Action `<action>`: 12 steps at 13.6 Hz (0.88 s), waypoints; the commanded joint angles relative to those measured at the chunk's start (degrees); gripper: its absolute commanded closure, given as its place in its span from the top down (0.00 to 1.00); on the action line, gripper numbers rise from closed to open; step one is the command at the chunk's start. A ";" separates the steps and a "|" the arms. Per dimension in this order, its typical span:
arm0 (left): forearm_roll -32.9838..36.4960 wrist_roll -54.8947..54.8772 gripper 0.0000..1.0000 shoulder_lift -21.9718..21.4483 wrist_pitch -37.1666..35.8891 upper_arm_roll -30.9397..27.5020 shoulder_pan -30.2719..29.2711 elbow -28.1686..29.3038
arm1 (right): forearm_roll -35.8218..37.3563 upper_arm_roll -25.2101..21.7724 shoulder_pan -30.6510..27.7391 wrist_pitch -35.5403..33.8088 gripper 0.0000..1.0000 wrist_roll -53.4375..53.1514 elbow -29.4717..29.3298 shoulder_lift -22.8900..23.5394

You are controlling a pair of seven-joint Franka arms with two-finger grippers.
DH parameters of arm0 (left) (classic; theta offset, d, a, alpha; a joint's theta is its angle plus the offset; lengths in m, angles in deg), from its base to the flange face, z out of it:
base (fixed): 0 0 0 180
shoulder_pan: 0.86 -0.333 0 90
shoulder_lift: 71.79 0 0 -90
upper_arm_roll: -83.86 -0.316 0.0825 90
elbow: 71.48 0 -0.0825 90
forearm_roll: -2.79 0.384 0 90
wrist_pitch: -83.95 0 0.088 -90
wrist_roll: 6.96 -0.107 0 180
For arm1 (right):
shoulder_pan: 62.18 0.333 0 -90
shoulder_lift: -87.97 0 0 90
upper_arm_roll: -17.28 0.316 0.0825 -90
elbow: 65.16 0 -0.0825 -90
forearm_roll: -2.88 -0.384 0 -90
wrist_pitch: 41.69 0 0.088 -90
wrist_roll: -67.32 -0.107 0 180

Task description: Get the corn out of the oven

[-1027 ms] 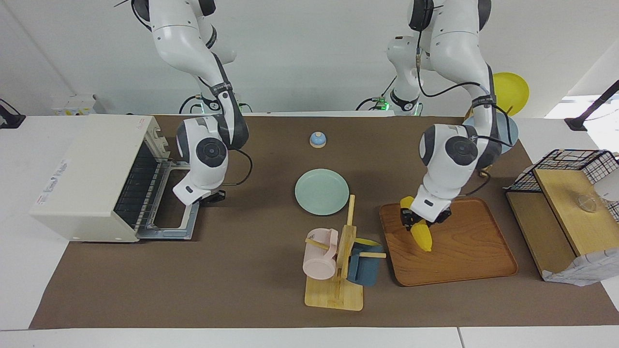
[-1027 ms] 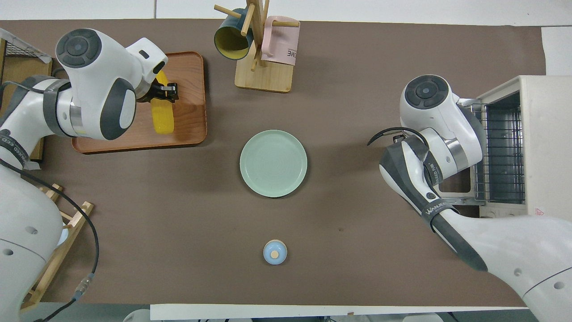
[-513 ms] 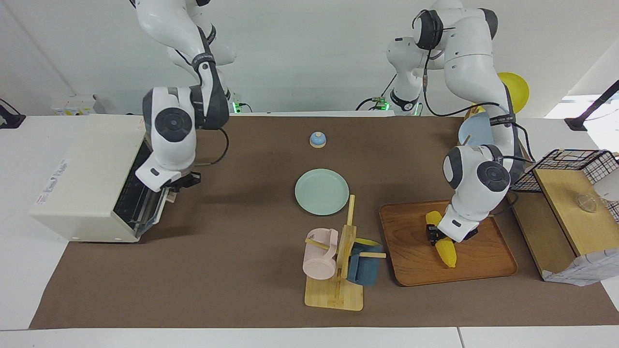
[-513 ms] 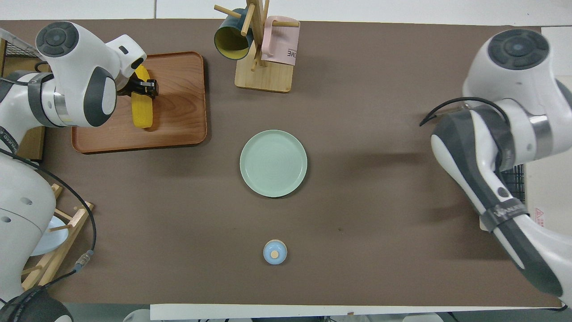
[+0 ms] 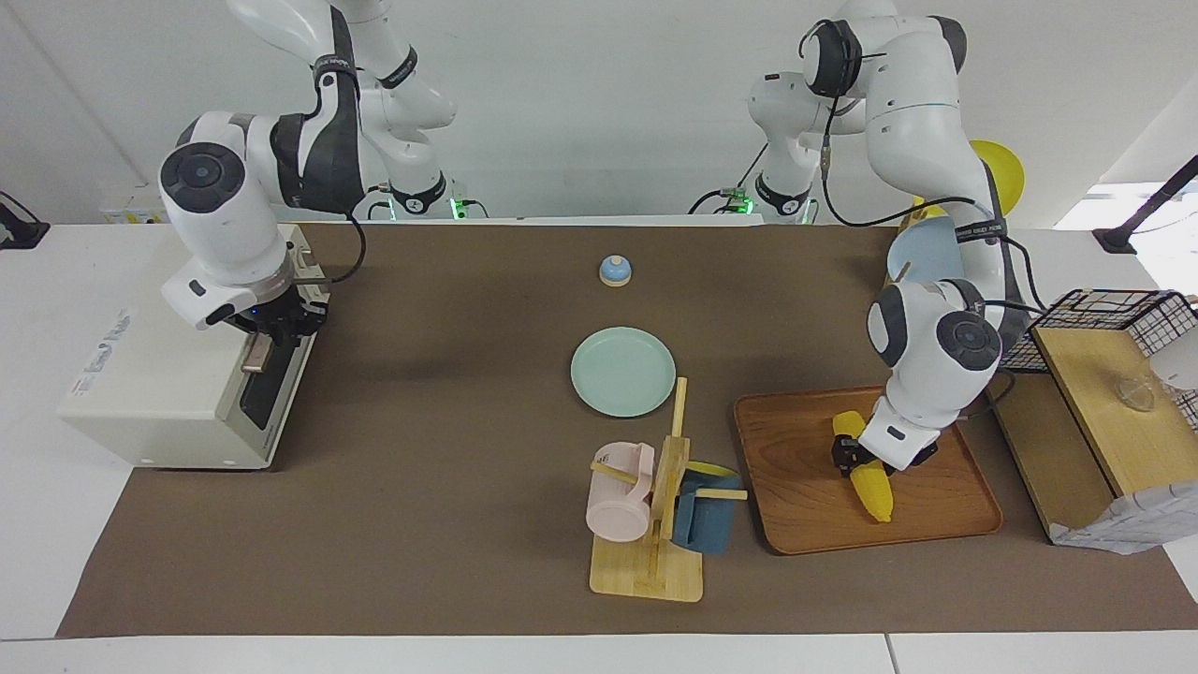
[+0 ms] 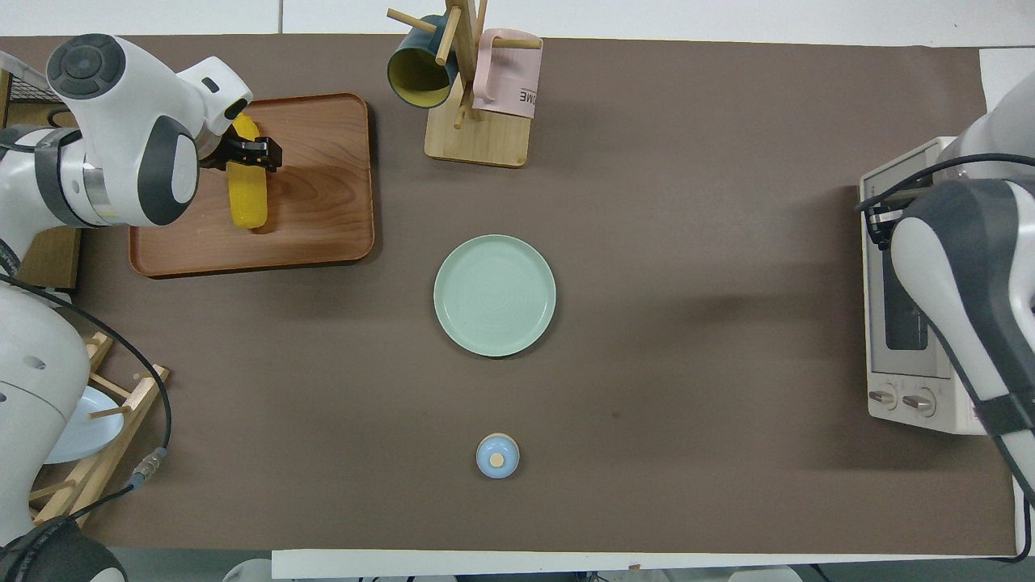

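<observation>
The yellow corn lies on the brown wooden tray toward the left arm's end of the table; it also shows in the overhead view. My left gripper is opening around the corn's thick end, low over the tray. The cream-white oven stands at the right arm's end, its dark glass door closed. My right gripper is at the top of the door, letting go of the tan handle.
A green plate sits mid-table, with a small blue bell nearer to the robots. A wooden mug rack with a pink and a blue mug stands beside the tray. A wire basket and wooden box stand at the table's end.
My right gripper swung the oven door up from fully open to closed. My left gripper carried the corn across the tray toward the table's end and lowered it.
</observation>
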 commanded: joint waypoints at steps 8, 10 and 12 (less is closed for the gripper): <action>2.08 -1.09 1.00 -30.26 -37.30 -0.11 -1.96 -0.61 | -5.54 0.20 -2.19 -16.50 1.00 0.06 -13.27 -5.93; 2.17 -1.18 1.00 -30.47 -44.43 -0.02 -1.87 -5.08 | -5.63 -0.41 -4.11 -17.30 1.00 0.15 -15.28 -4.97; 1.82 -1.35 1.00 -30.20 -45.69 -0.02 -1.87 -6.07 | -5.72 -0.50 -4.30 -17.65 1.00 0.41 -16.08 -4.17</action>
